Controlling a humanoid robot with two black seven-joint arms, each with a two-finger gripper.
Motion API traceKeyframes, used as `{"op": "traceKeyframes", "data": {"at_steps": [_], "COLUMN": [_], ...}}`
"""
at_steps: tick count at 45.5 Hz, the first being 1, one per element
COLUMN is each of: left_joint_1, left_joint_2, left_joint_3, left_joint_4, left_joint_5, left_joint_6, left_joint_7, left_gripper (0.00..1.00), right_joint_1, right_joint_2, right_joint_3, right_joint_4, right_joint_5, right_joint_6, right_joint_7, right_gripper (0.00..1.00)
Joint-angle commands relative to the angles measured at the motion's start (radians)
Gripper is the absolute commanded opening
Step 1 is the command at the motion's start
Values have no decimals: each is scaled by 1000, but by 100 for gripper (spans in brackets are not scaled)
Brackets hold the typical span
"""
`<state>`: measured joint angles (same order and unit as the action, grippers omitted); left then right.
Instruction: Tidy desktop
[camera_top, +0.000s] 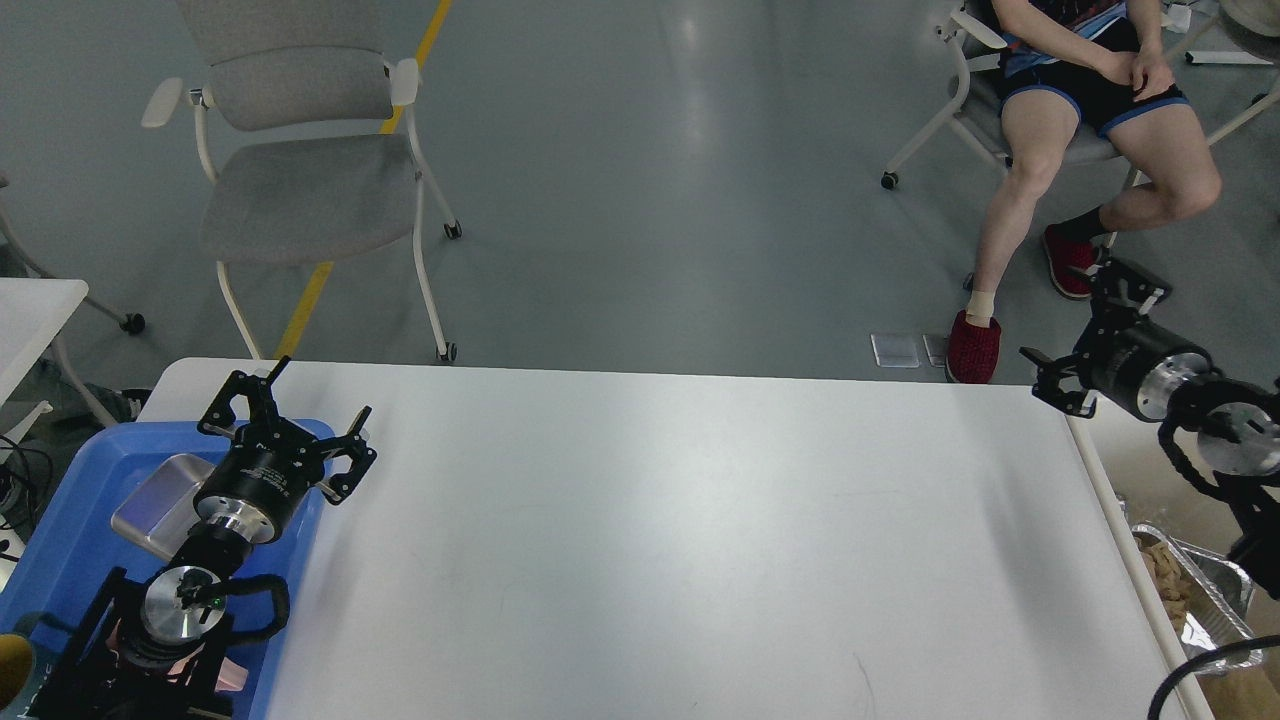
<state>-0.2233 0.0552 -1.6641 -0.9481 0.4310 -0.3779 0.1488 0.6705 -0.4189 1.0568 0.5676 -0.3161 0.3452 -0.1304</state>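
Note:
The desktop (660, 530) is a wide white tabletop with rounded corners and nothing lies on its bare surface. My left gripper (285, 405) is open and empty, held over the desktop's far left corner above the blue tray (75, 530). My right gripper (1085, 335) is open and empty, held above the desktop's far right corner, over the gap to the white bin (1120, 500).
The blue tray at the left holds a silver metal box (160, 500). The white bin at the right holds foil trays (1190, 590) with food scraps. A grey chair (300, 170) stands behind the table, a seated person (1080, 120) at the far right, a small white table (30, 310) at left.

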Motion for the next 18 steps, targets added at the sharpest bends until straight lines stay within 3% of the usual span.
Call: {"op": "traceKeyframes", "data": {"at_steps": [1,5,8,11,18], "left_joint_1": [1,1,2,2,2], "left_joint_2": [-3,-6,-8,-8,-3], "left_joint_3": [-3,-5,-3,-2,0], "left_joint_4": [-1,-1,-1,-1,-1], "left_joint_5": [0,0,0,0,0], "left_joint_6": [1,1,1,2,1], "left_joint_7": [-3,-3,-3,-3,-3], "left_gripper": [97,97,97,97,97], "right_joint_1": [-8,-37,-55,-72,-95], "right_joint_2": [115,184,224,235,235], "right_joint_3": [55,55,60,66,69], "right_joint_4": [8,-1,-6,-8,-17], "right_joint_5": [-3,-3,-3,-1,0], "right_joint_6": [-3,-5,-17,-25,-23], "right_joint_7": [145,394,526,567,566], "right_gripper": [100,100,100,100,100]}}
